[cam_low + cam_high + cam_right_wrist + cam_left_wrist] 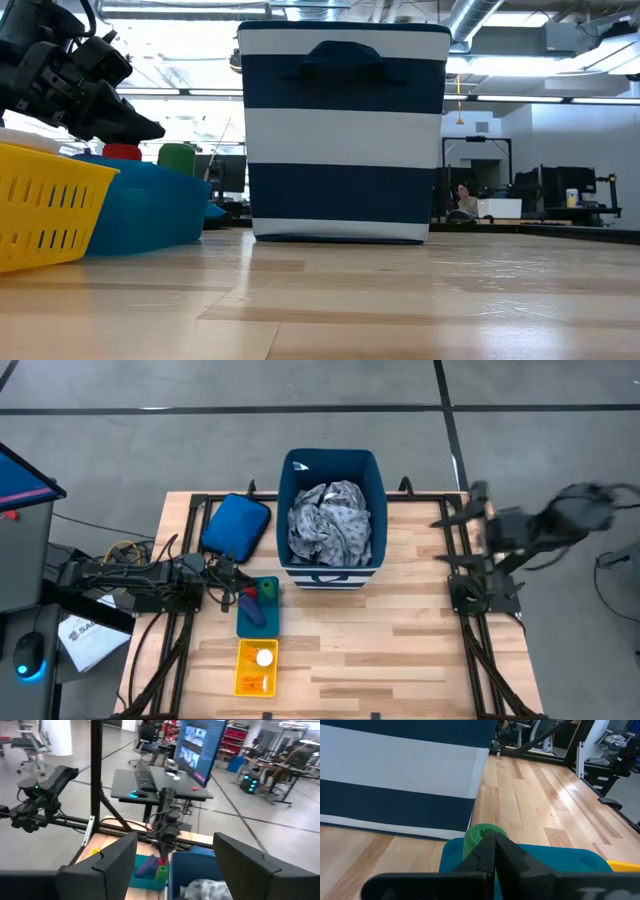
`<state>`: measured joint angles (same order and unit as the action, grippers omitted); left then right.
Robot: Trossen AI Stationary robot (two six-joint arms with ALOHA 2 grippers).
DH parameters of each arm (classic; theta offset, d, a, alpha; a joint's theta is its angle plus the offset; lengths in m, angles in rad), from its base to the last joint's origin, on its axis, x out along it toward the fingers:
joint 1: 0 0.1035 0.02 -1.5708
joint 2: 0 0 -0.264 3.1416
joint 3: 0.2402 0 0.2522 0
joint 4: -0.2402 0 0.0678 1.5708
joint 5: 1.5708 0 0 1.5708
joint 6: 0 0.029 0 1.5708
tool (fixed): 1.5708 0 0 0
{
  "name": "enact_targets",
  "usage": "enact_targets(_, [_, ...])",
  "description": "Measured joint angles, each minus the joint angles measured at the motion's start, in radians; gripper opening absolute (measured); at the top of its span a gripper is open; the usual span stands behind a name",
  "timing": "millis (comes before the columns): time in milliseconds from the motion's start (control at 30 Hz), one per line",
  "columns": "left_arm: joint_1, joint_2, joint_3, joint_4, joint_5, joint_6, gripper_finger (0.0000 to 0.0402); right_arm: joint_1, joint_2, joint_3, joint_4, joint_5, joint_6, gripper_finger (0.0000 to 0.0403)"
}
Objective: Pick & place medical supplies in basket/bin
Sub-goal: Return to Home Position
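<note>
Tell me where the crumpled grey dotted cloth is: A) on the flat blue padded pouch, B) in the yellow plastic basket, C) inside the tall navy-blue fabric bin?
C: seen from above, the grey dotted cloth lies bunched inside the tall navy-blue fabric bin.

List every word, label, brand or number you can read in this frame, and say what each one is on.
No text here can be read with certainty.
White sheet beside the table's left edge: dark print, too small to read.
Monitor on the desk beyond the table: blurred images, nothing legible.
Navy bin: plain white stripes, no lettering visible.
</note>
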<state>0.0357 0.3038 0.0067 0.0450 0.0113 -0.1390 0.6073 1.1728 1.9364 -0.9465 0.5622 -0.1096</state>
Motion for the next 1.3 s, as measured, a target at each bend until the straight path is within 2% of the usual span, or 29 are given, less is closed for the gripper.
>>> enact_targets(167, [0.000, 0.000, 0.000, 0.000, 0.000, 0.000, 0.0000, -0.137, -0.083, -0.279, 0.210, -0.220, 0.010, 0.0258])
enact_targets(367, [0.000, 0.000, 0.000, 0.001, 0.000, 0.000, 0.0000, -0.278, -0.204, -0.627, 0.490, -0.399, 0.082, 0.0258])
enact_targets(567, [0.000, 0.000, 0.000, 0.000, 0.000, 0.000, 0.0000, -0.382, -0.357, -0.987, 0.779, -0.429, 0.144, 0.0258])
enact_targets(667, [0.000, 0.000, 0.000, 0.001, 0.000, 0.000, 0.0000, -0.428, -0.429, -1.152, 0.867, -0.425, 0.203, 0.0258])
enact_targets(867, [0.000, 0.000, 0.000, 0.001, 0.000, 0.000, 0.0000, -0.502, -0.581, -1.371, 0.867, -0.421, 0.290, 0.0258])
enact_targets(1000, [0.000, 0.000, 0.000, 0.000, 0.000, 0.000, 0.0000, -0.538, -0.653, -1.455, 0.853, -0.376, 0.195, 0.0258])
enact_targets(1100, [0.000, 0.000, 0.000, 0.001, 0.000, 0.000, 0.0000, -0.560, -0.713, -1.499, 0.812, -0.347, 0.217, 0.0258])
enact_targets(1167, [0.000, 0.000, 0.000, 0.000, 0.000, 0.000, 0.0000, -0.571, -0.755, -1.530, 0.817, -0.374, 0.268, 0.0258])
enact_targets(1300, [0.000, 0.000, 0.000, 0.000, 0.000, 0.000, 0.0000, -0.571, -0.863, -1.604, 0.820, -0.535, 0.283, 0.0258])
